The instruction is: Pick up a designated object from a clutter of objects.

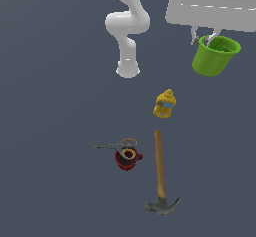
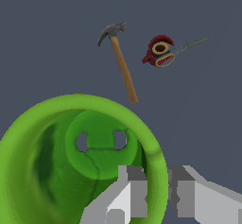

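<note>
The green cup [image 1: 215, 56] is being held aloft, tilted, its rim pinched between the fingers of the gripper [image 2: 158, 194], one inside and one outside. Its near side is being cropped in the wrist view, where two base holes are showing. The yellow bottle [image 1: 165, 104] is appearing only in the exterior view; hammer [image 1: 160, 173], scissors [image 1: 112, 145] and red mug [image 1: 128, 159] are lying below.

Both renders were evenly and softly lit, with no clear light direction. The dark grey-blue table [image 1: 50, 106] showed no cast shadows under the hammer [image 1: 160, 173] or the yellow bottle [image 1: 165, 104]. The white arm [image 1: 127, 26] was bright, nearly washed out, with faint shading. In the wrist view the green cup [image 2: 42, 171] showed mottled shading inside. Edges were blocky and slightly soft; no lens distortion showed.
</note>
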`<state>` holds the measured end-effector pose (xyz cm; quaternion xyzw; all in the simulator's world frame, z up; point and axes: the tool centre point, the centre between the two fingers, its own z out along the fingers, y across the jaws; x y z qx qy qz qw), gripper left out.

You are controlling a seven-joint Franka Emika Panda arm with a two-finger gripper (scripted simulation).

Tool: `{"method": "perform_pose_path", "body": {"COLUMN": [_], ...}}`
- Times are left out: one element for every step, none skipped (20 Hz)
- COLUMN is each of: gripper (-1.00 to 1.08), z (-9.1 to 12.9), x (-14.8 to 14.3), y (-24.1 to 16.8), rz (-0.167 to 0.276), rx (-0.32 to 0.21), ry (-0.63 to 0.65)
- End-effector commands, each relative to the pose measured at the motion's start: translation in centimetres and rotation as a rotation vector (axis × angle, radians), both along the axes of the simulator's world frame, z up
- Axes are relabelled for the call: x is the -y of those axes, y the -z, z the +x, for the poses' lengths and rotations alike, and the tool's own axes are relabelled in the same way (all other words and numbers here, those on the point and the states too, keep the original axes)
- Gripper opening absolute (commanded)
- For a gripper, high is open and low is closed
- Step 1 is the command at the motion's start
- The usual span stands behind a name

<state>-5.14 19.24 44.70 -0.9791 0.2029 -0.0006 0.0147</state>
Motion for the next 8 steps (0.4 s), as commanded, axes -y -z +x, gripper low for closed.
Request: {"method": "perform_pose_path", "body": {"gripper": [-1.00, -1.00, -1.00, -1.00, -1.00, -1.00, -1.00, -1.00], "z": [0.22, 0.27, 0.33, 0.37, 0.40, 0.43, 0.44, 0.45], "x": [-0.55, -0.69, -0.81, -0.90, -0.96, -1.00, -1.02, -1.03], "y": [-0.66, -0.80, -0.92, -1.01, -1.07, -1.12, -1.14, -1.15], "rz": [0.001, 0.001, 0.001, 0.001, 0.001, 0.001, 0.001, 0.001], "rx": [0.002, 0.002, 0.002, 0.002, 0.002, 0.002, 0.002, 0.002], "ry": [0.001, 0.001, 0.001, 0.001, 0.001, 0.001, 0.001, 0.001]}}
